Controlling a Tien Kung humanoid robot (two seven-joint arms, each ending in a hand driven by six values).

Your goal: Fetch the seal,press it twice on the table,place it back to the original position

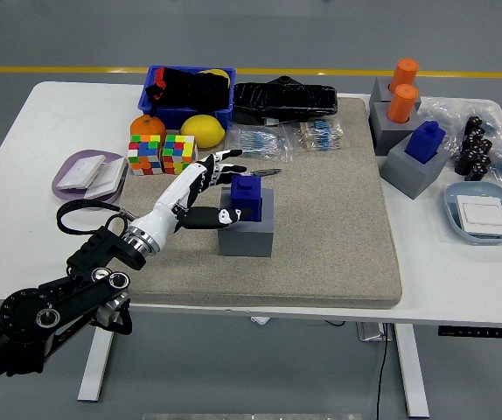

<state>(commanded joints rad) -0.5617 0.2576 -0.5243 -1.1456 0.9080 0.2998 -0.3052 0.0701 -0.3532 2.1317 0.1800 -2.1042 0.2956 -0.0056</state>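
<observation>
**Left hand at the blue seal on its grey block**

One arm works: the black left arm enters from seven o'clock, ending in a white-and-black five-fingered left hand [200,188]. Its fingers are spread; the thumb lies against the left side of the blue blocky plastic seal [247,199], the other fingers fan above and left of it. Whether the grip has closed on the seal I cannot tell.

That seal stands upright in a square grey holder block [247,229], on the left half of a coarse beige felt mat [338,227] covering the white table [24,157].

At two o'clock stand three more grey blocks: one carries a second blue seal [425,140], the other two an orange cylindrical stamp each.

At eleven o'clock: two multicoloured puzzle cubes [163,154], one orange [147,127], one yellow lemon [202,129], one blue plastic bin [190,96]. A lilac oval dish [91,173] sits at nine o'clock, a pale blue dish [484,213] at three o'clock, each holding white pads.
</observation>
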